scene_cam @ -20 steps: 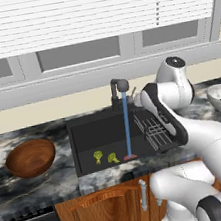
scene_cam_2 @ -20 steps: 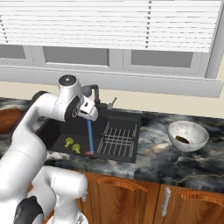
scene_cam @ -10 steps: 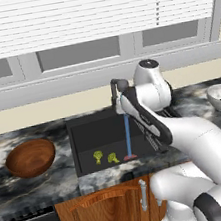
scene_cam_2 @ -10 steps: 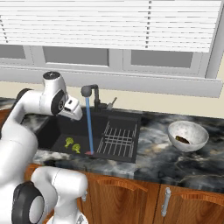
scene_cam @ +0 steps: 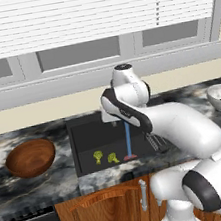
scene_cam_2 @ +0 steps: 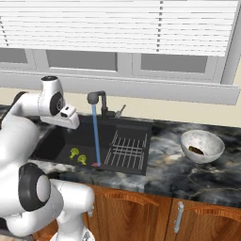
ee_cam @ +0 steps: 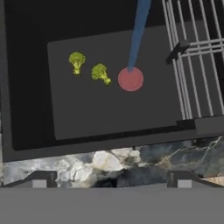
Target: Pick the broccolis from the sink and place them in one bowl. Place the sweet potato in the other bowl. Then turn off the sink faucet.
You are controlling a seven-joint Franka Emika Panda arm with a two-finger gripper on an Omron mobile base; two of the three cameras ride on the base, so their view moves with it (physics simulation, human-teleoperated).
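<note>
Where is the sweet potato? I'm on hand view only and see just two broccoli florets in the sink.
Observer: The sweet potato is already in the speckled grey bowl, on the counter to the right of the sink in the base views.
Operator: And the wooden bowl?
Observer: The wooden bowl sits on the counter left of the sink, with nothing visible inside it.
</note>
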